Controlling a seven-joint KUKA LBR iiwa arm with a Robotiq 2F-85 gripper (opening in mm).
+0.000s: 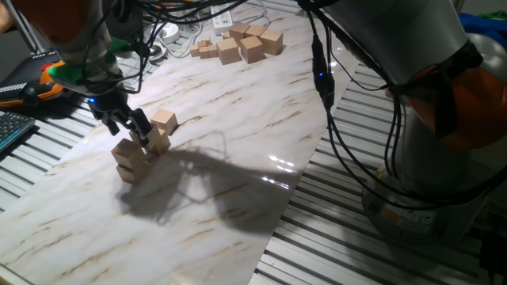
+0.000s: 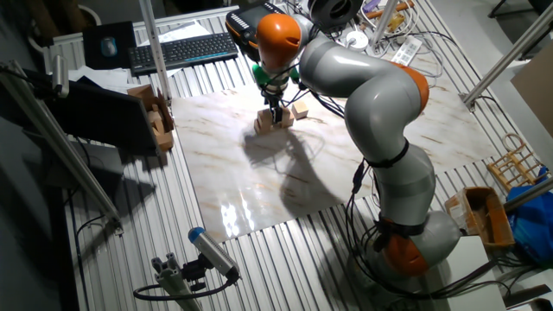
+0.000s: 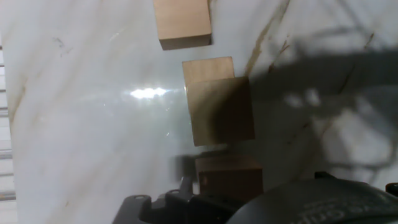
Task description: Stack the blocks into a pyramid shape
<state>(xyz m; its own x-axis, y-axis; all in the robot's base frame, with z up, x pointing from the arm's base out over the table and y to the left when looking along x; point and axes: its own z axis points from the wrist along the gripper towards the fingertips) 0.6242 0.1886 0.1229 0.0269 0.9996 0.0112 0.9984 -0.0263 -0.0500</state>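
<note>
While the gripper hangs right over the small heap of blocks, one loose block sits just beside; the fingers are open.

Tan blocks on marble tabletop

One fixed view sits low and close beside my claw, looking across the marble board. The other fixed view hangs high and far, facing my claw from beyond my base. My hand view looks straight down, closest. All share the blocks under my claw.
</note>
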